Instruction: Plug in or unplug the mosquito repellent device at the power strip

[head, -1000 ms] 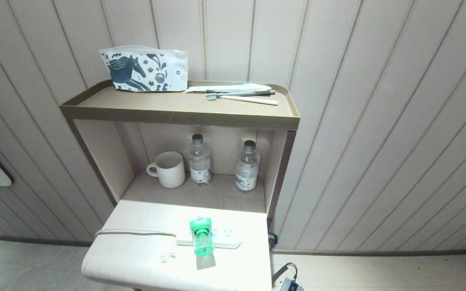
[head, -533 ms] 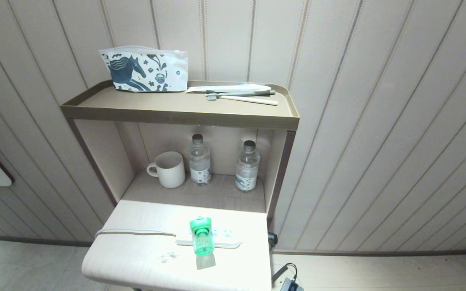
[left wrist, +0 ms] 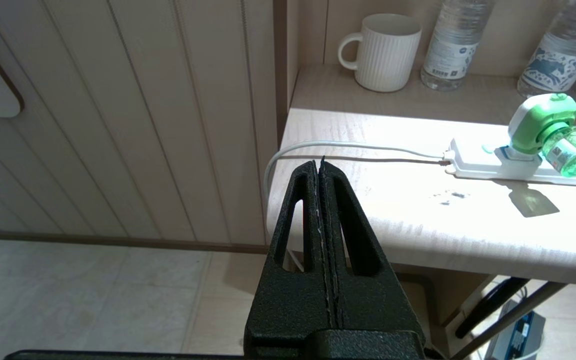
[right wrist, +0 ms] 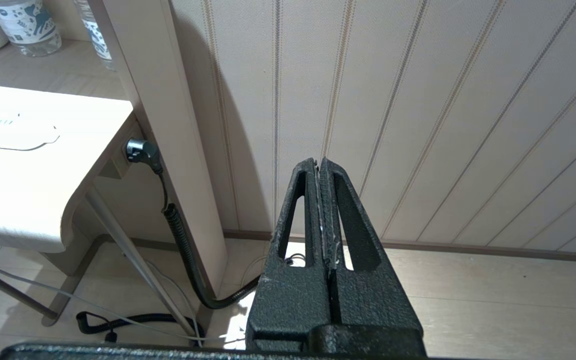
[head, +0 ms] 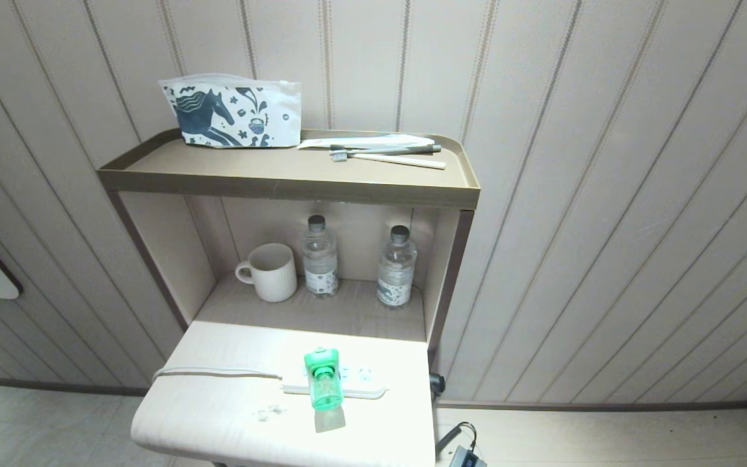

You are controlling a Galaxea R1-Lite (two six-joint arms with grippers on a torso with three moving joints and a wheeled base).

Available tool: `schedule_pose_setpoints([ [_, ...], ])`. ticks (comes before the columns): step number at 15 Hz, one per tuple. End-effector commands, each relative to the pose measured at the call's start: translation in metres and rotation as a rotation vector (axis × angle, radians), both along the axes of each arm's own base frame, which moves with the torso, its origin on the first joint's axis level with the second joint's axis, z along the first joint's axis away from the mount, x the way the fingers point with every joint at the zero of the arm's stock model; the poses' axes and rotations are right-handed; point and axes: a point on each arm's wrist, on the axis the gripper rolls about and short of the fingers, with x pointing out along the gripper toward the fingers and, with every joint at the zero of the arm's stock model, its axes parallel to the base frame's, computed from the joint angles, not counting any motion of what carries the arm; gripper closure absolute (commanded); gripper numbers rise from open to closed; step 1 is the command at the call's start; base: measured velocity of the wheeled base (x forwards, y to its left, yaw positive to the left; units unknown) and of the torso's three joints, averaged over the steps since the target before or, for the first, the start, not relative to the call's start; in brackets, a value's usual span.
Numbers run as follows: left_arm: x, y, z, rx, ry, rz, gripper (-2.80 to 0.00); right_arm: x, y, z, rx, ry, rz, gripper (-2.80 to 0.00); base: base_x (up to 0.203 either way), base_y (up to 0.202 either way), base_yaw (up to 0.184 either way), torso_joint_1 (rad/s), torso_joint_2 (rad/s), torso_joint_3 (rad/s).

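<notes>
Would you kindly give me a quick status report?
Left gripper shut, right gripper shut, both empty. Mosquito repellent device plugged into power strip. Nothing in the way.

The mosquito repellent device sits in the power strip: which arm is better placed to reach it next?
Probably the left. The left gripper, shut, faces the tabletop with the mosquito repellent device and power strip in its view. The right gripper, also shut, faces the wall panel beside the table.
</notes>
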Motion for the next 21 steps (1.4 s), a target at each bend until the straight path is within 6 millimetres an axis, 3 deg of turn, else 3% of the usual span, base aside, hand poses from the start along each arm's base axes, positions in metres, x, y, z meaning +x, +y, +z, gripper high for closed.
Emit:
schedule_pose_setpoints([
  [1, 0.0002, 0.0000, -0.0005, 0.001, 0.005, -0.001, 0.00, 0.0000, 0.0000, 0.0000, 0.000, 0.000, 0.001, 0.00, 0.000, 0.000, 0.000, 0.000, 0.00, 0.000],
  [21, 0.0002, -0.0001, -0.0004, 0.003, 0.004, -0.003, 0.00, 0.0003, -0.0001, -0.0002, 0.011, -0.002, -0.005, 0.00, 0.000, 0.000, 0.000, 0.000, 0.00, 0.000],
])
